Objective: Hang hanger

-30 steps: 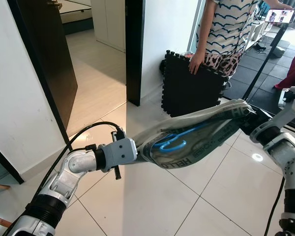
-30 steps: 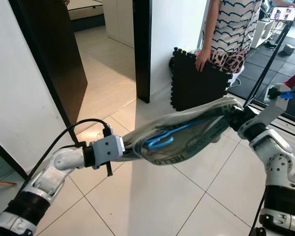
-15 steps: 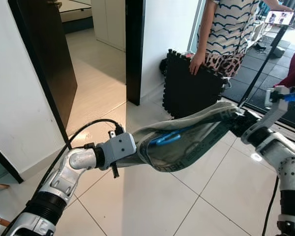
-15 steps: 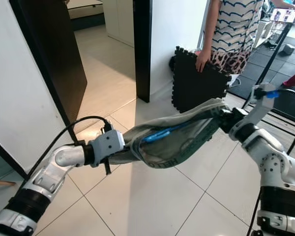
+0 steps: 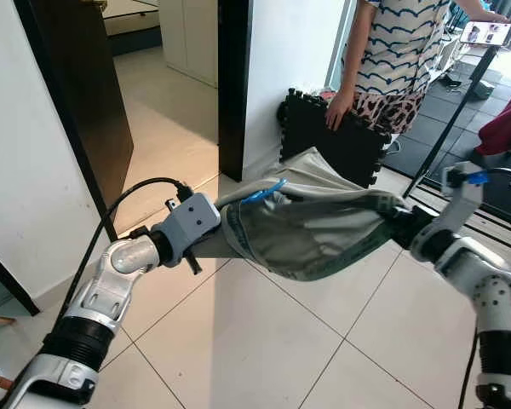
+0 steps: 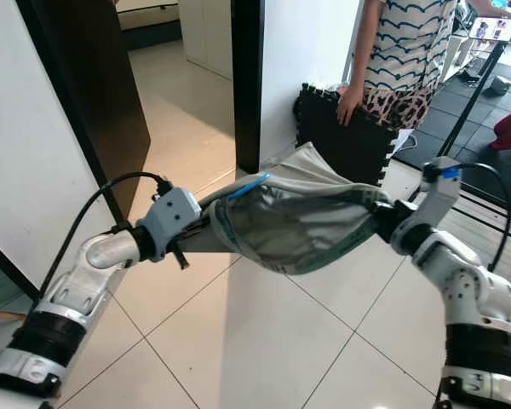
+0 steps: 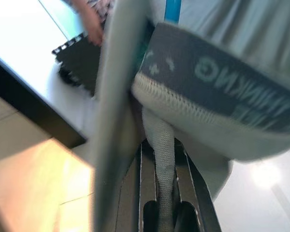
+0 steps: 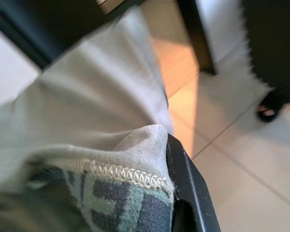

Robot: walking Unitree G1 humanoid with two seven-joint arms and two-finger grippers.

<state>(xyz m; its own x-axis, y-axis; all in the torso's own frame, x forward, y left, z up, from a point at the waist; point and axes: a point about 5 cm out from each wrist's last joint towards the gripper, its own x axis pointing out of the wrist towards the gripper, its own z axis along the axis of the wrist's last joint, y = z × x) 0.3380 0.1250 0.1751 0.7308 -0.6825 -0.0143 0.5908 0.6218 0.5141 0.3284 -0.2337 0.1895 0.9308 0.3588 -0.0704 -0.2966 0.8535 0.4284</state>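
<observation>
Two grippers hold a grey garment stretched between them above the tiled floor: left gripper clamped on one end, right gripper pinching the waistband at the other. Blue hanger pokes out of the cloth just beside the left jaws. Person stands behind by a black foam mat.

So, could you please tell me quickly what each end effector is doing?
Left end effector: shut on the grey garment.
Right end effector: shut on the garment's other end.
</observation>
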